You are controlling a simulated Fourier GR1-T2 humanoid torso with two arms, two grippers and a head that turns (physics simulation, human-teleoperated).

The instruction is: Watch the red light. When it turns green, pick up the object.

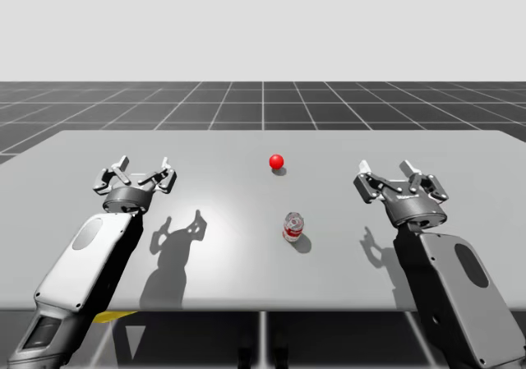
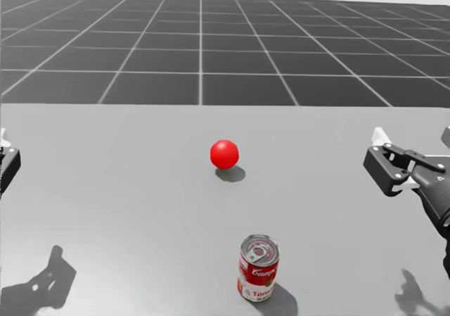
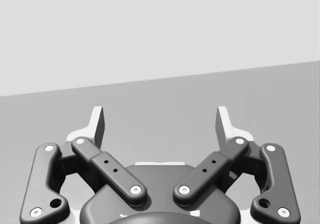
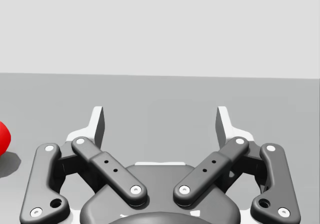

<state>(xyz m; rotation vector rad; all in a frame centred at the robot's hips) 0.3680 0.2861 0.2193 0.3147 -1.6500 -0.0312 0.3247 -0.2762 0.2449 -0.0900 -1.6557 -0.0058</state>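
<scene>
Closest in the head view, low and just right of centre, a red-and-white can stands upright on the grey worktop with its pull-tab top showing. Bare surface surrounds it on every side. Nothing lies between it and either arm.

Beyond the can, slightly to the left and well apart from it, is the red light, a small ball showing red with a little shadow just under it. It is not in the way of a reach to the can from either side.

In the high view the can lies a little right of centre, some way in from the worktop's near edge at the bottom of the frame. The robot's right hand, at middle right, is nearer to the can than the left hand, at middle left. Both stay well apart from it. Each hand is raised over the worktop and throws its shadow onto the surface on its inner side.

Both wrist views show the hands released, with fingers spread wide and only bare worktop between them. In the right wrist view a sliver of the red light sits beside the hand, outside its fingers.

Past the worktop's far edge, across the upper part of the high view, stretches a dark gridded floor.
</scene>
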